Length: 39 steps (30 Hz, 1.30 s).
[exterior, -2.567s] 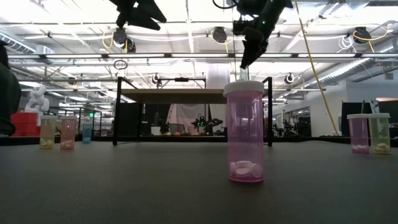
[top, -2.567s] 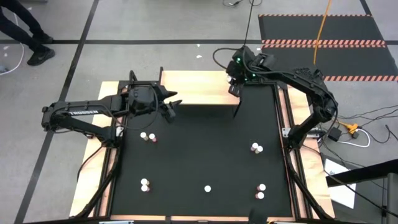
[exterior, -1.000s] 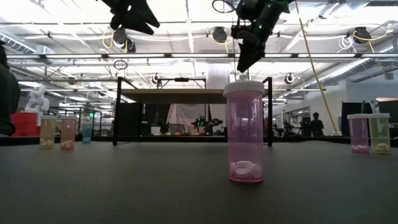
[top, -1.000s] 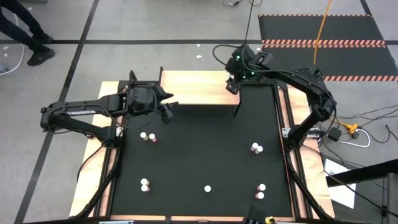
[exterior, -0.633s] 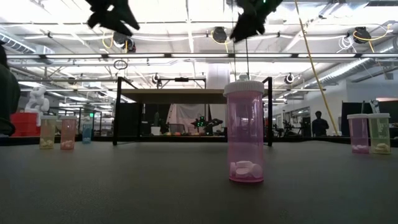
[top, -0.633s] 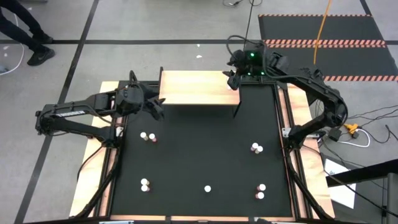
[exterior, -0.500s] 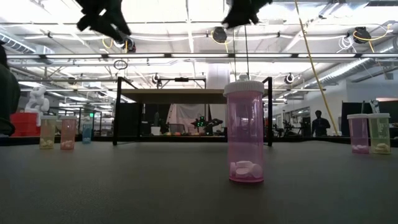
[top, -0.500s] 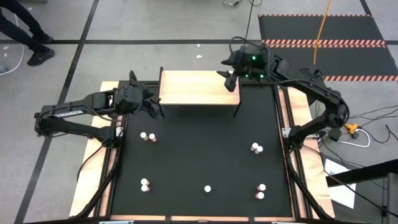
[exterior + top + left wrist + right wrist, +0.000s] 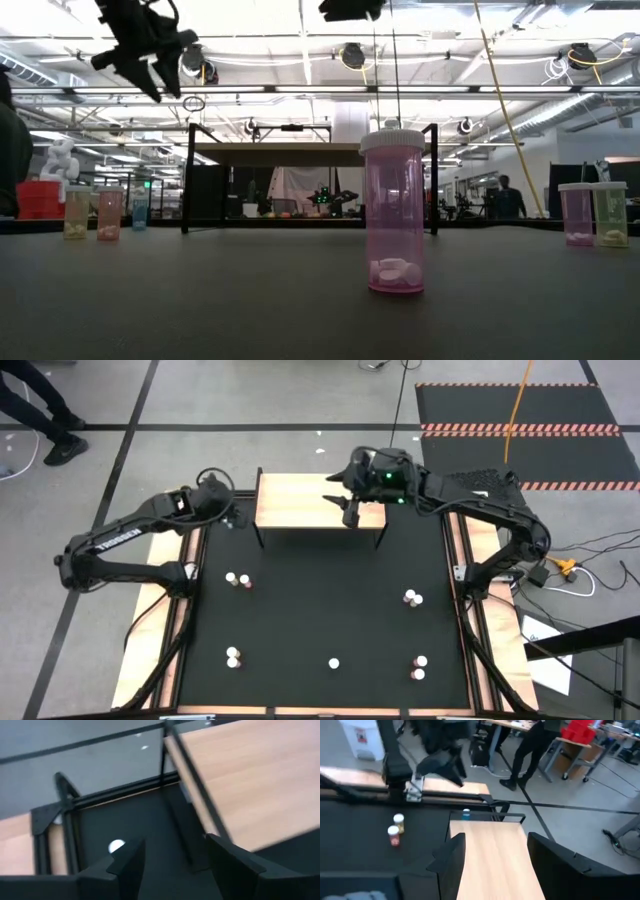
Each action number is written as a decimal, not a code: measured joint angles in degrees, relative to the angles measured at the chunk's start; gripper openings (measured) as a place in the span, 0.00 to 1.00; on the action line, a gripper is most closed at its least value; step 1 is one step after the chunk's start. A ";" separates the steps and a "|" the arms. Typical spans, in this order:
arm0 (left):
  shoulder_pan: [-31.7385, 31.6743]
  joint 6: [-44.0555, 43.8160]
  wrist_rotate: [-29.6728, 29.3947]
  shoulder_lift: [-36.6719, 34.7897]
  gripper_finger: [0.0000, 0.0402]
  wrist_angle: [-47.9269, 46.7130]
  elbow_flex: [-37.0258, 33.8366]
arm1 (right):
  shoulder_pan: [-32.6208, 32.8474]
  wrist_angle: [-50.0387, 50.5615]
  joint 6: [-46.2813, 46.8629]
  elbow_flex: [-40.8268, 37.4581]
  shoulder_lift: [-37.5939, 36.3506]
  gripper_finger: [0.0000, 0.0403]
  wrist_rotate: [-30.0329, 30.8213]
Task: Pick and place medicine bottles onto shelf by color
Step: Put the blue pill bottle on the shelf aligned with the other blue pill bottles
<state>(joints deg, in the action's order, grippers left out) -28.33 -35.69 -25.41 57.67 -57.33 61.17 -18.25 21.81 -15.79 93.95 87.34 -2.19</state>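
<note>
The shelf [image 9: 305, 501], a tan board on thin black legs, stands at the far edge of the black mat and also shows in the low view [image 9: 300, 153]. My left gripper [image 9: 233, 516] hangs open beside its left end, above a white-capped bottle [image 9: 116, 845] on the mat, with nothing between its fingers [image 9: 175, 845]. My right gripper [image 9: 346, 503] hovers open over the shelf's right part [image 9: 490, 855], empty. Medicine bottles stand upright on the mat: a pair [image 9: 237, 579] at the left, a pair [image 9: 412, 598] at the right, and a pink one [image 9: 394, 215] near the front.
More bottles stand near the front edge in pairs [image 9: 232, 657] [image 9: 419, 666], with a single one [image 9: 333, 662] between them. The mat's middle lies bare. Wooden borders and black frame rails run along both sides. A person stands beyond the table [image 9: 530, 750].
My left gripper has swung from in front of the shelf's left end toward the table's left and far edge, turning and tipping downward. My right gripper has risen and swung from the shelf's far right corner toward the left, over the board. The bottles have stayed put.
</note>
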 joint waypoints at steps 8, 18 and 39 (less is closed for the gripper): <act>-8.01 -1.09 2.70 5.11 0.75 -2.52 0.00 | 1.37 -2.64 -1.44 0.00 3.34 0.52 -5.78; -16.24 2.11 3.38 12.64 0.81 -6.85 -0.20 | 1.93 -3.08 1.09 0.00 7.65 0.52 -6.89; -24.00 8.98 16.39 9.06 0.69 26.32 -24.06 | 1.87 -4.70 8.06 -0.04 9.28 0.52 -6.82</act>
<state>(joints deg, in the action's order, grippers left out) -52.33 -26.71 -9.02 66.72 -31.01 37.10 -16.38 17.11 -7.73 93.91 96.62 -9.00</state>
